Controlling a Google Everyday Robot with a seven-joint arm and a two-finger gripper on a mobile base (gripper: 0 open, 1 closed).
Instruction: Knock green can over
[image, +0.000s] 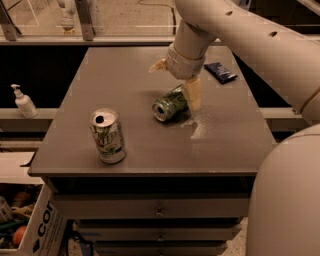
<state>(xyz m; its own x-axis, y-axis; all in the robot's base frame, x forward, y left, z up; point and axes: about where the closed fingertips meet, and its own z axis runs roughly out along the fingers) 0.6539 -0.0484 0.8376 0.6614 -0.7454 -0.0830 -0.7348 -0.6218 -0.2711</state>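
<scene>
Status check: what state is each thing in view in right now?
Green can: lying on its side, open top facing front.
White can: upright, top opened.
Gripper: open, over the green can, holding nothing.
Blue packet: flat on the table.
Pump bottle: upright, off the table.

You look steeply down over the front edge of the bench (110, 75), close in; the gripper (174, 85), spread, hangs near its middle.

Two cans (170, 104) (107, 136), one packet (220, 72), one hand (176, 80) mid-table
</scene>
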